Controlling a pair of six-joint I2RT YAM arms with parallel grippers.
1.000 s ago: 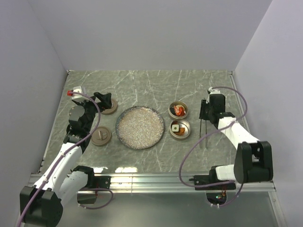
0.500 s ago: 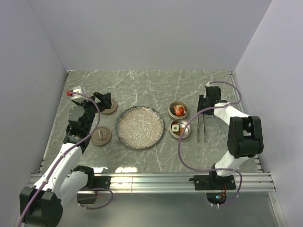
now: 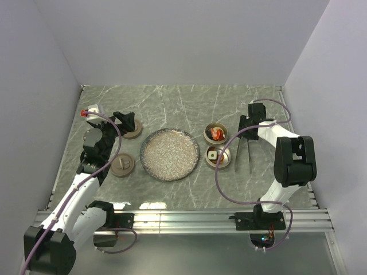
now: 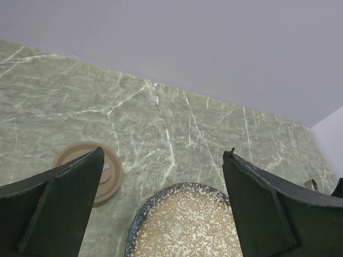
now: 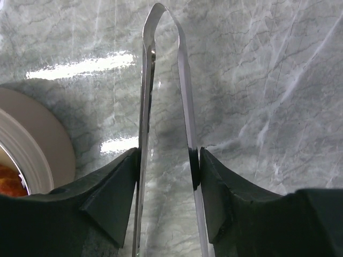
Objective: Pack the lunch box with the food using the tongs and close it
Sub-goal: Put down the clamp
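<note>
The tongs (image 3: pixel 243 153) lie right of the two round tins of the lunch box, their tips pointing toward me and spread apart. My right gripper (image 3: pixel 248 127) is half open around the tongs (image 5: pixel 185 80) near their joined end, one finger pressing each arm from outside (image 5: pixel 167 158). Red and orange food (image 3: pixel 216 134) sits in the far tin (image 3: pixel 216 126). A white square with a dark centre (image 3: pixel 213 154) sits in the near tin (image 3: pixel 221 164). My left gripper (image 3: pixel 123 119) hangs open (image 4: pixel 163 152) over the left side, holding nothing.
A big speckled plate (image 3: pixel 170 154) (image 4: pixel 187 225) lies mid-table. Two brown lids rest at the left, one near (image 3: pixel 123 165), one farther back (image 3: pixel 132 129) (image 4: pixel 110 176). A tin's rim (image 5: pixel 43 144) shows left of the tongs. Walls close in on three sides.
My right arm has come down and its gripper has widened, so the tongs' arms have spread apart. The tongs shifted slightly left. The left arm has not moved.
</note>
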